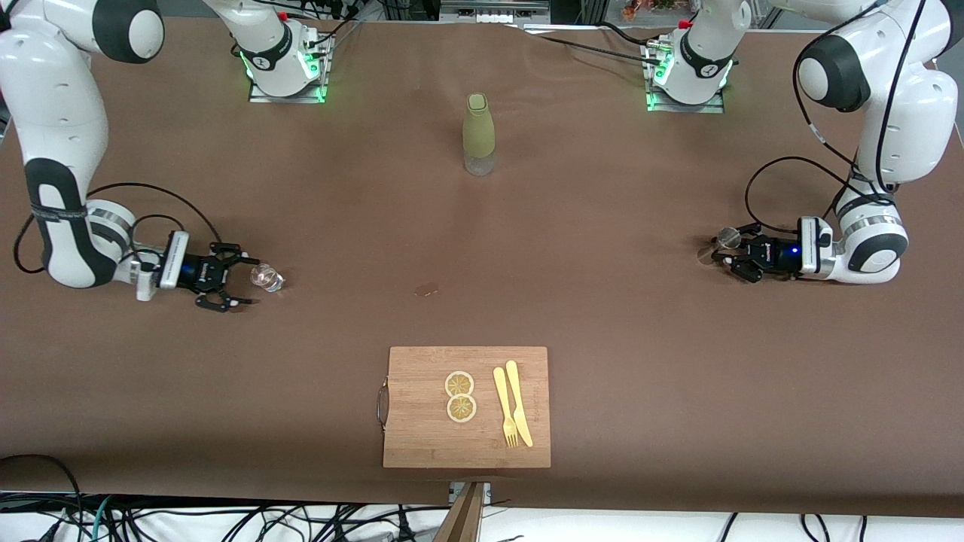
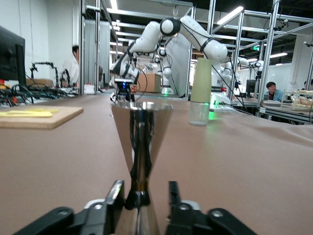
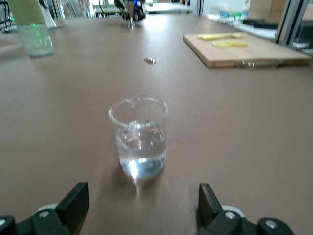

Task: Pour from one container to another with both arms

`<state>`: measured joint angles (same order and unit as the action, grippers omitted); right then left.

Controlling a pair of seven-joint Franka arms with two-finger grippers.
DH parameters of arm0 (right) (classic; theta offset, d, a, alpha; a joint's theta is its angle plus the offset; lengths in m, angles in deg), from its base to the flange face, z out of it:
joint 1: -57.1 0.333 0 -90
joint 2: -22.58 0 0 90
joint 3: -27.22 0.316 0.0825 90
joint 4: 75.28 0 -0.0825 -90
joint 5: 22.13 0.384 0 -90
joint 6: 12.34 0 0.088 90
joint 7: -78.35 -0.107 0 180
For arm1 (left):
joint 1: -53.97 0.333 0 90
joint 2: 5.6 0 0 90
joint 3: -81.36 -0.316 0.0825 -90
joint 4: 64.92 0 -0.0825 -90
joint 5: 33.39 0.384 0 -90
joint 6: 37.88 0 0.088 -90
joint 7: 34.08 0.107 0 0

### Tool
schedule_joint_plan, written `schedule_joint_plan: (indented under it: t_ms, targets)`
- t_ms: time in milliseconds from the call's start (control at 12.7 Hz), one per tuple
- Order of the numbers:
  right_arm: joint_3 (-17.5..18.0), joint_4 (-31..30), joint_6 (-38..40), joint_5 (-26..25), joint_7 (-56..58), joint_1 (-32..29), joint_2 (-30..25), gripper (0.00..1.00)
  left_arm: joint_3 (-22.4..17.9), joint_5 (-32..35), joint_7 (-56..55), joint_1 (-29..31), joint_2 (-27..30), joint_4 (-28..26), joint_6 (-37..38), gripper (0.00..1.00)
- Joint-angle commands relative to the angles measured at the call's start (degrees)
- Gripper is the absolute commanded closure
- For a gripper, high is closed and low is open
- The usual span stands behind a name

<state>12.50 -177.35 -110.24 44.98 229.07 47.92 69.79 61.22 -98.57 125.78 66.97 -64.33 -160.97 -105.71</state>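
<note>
We see the right gripper [image 1: 232,284] low over the brown table [image 1: 602,316] toward the right arm's end, its fingers spread wide apart. Just in front of it stands a small clear glass beaker [image 1: 266,278] with a little clear liquid at the bottom. In the right wrist view the beaker [image 3: 140,138] sits upright on the table, apart from both black fingertips [image 3: 77,197], which flank it without touching.

At the left arm's end of the table, the left gripper [image 1: 729,257] reaches low toward a shiny metal hourglass-shaped jigger [image 1: 726,238]. In the left wrist view the jigger [image 2: 141,142] stands upright with its narrow waist between the two fingers [image 2: 114,193]. They sit close on either side of the waist, yet they are not pressing on it.

Farther from the front camera, midway between the two bases, stands a tall olive-green bottle with a clear base [image 1: 479,134]. Nearer to the front camera lies a rectangular wooden cutting board with a metal handle [image 1: 422,421], carrying two round lemon slices [image 1: 460,396] and a yellow plastic fork [image 1: 504,406] and knife [image 1: 519,403] side by side. A small dark spot [image 1: 426,289] marks the table between the board and the bottle.
</note>
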Motion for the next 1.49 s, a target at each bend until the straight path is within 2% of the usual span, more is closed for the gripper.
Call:
schedule_joint_plan:
  t_ms: [0, 236, 393, 550, 707, 942, 1021, 1178, 1413]
  targets:
    - [0.3, -3.3, -3.8, -7.0, -8.1, -1.1, -7.9, 0.01, -2.8, 6.5, 4.8, -0.1, -0.9, 5.1, 0.6, 0.00]
    - [0.3, -5.2, -6.9, -15.7, -19.4, -1.1, -14.5, 0.01, -3.8, 12.3, -12.1, -0.1, 1.6, 10.4, 0.6, 0.00]
    - [0.4, -5.2, -7.3, -21.2, -29.1, -1.0, -17.9, 0.01, -3.8, 15.3, -29.1, -0.5, 6.1, 11.1, 0.6, 0.00]
    - [0.6, -5.2, -7.3, -27.4, -39.6, -1.0, -22.2, 0.01, -3.4, 16.0, -48.4, -2.3, 9.9, 12.5, 0.5, 0.00]
    - [0.8, -5.2, -7.1, -33.1, -50.5, -1.0, -26.3, 0.01, -2.8, 16.0, -67.6, -4.2, 13.0, 16.0, 0.4, 0.00]
    - [2.1, -5.2, -6.9, -42.5, -66.7, -0.3, -32.2, 0.01, -1.0, 16.4, -87.6, -6.4, 16.7, 17.9, -1.6, 0.00]
    - [2.6, -5.2, -6.6, -45.4, -72.8, 0.3, -34.4, 0.01, 0.4, 18.4, -92.8, -7.2, 18.5, 17.9, -4.5, 0.00]
    - [2.9, -5.2, -5.0, -51.8, -84.9, 2.8, -38.5, 0.01, 6.5, 24.3, -107.0, -7.6, 22.3, 17.9, -9.8, 0.00]
    - [2.9, -5.1, -4.1, -59.9, -103.5, 6.2, -43.3, 0.01, 15.5, 39.6, -126.6, -9.1, 29.6, 19.2, -15.3, 0.00]
